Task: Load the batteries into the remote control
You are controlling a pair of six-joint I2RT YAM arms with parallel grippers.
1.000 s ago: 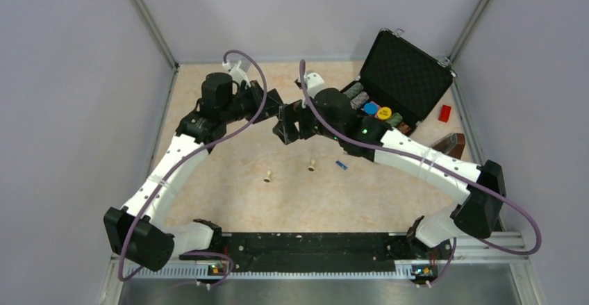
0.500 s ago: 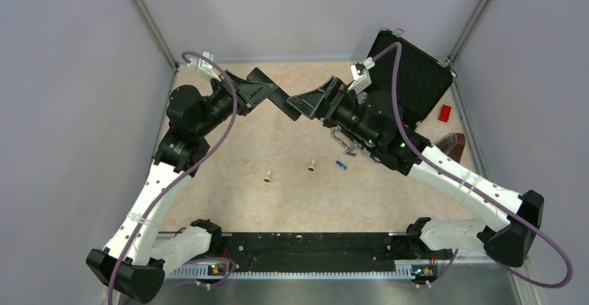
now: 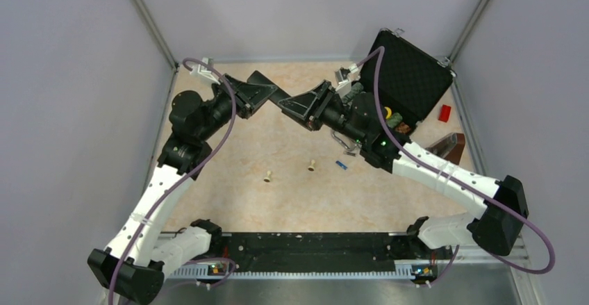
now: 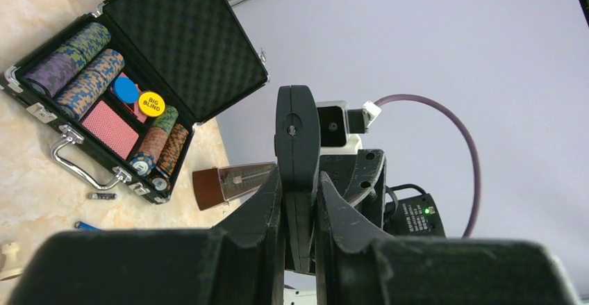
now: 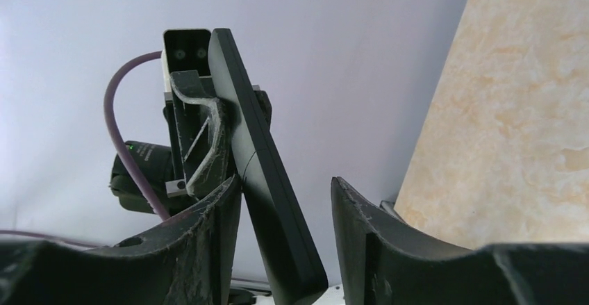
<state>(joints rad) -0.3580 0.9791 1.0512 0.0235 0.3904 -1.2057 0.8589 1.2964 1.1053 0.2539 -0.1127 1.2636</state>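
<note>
The remote control (image 3: 286,101), a slim black bar, hangs in the air above the back of the table between my two grippers. My left gripper (image 3: 271,95) is shut on it; in the left wrist view the remote (image 4: 297,124) stands edge-on, pinched between both fingers of the left gripper (image 4: 299,180). My right gripper (image 3: 300,105) straddles the other end. In the right wrist view the remote (image 5: 243,110) leans against the left finger of the right gripper (image 5: 286,183), with a clear gap to the right finger. One blue battery (image 3: 341,165) lies on the table, also seen as a blue cell (image 4: 87,226).
An open black chip case (image 3: 406,76) stands at the back right, right behind the right wrist. Beside it are a red block (image 3: 444,112) and a brown metronome (image 3: 450,144). Two beige pegs (image 3: 268,176) (image 3: 312,166) stand mid-table. A small dark piece (image 4: 104,196) lies near the case handle.
Both wrists have risen and swung towards the back, carrying the remote higher above the table. The right jaws have narrowed around the remote's end. The left grip is unchanged.
</note>
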